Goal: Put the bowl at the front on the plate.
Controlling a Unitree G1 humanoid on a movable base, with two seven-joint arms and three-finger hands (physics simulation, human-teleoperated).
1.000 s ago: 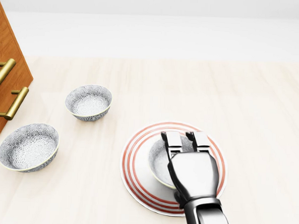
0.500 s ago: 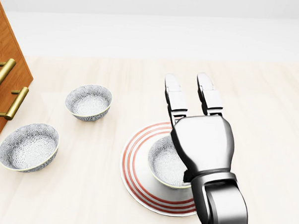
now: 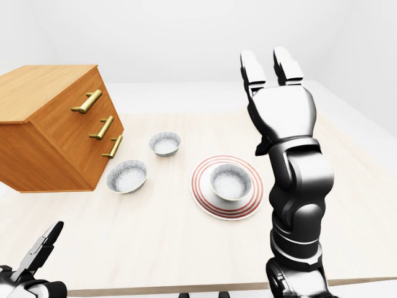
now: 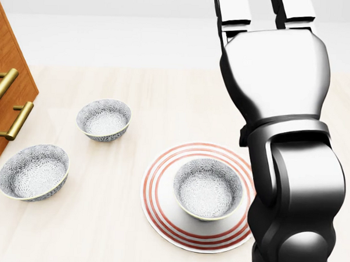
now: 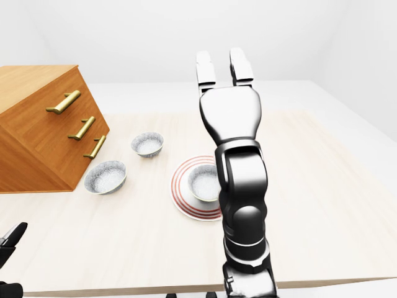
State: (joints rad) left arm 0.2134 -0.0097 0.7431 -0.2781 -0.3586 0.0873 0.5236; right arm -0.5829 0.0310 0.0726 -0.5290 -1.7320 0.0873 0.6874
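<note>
The bowl (image 4: 207, 193) stood upright in the middle of the plate (image 4: 155, 195), so the placing looked done. The right hand (image 3: 282, 113) was high above the table (image 4: 101, 235), fingers (image 3: 252, 65) straight and open, holding nothing. Next it only needed to draw away without touching the bowl

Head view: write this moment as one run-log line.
patterned grey ceramic bowl: on red-ringed white plate | right robot hand: open, raised clear, empty
</note>
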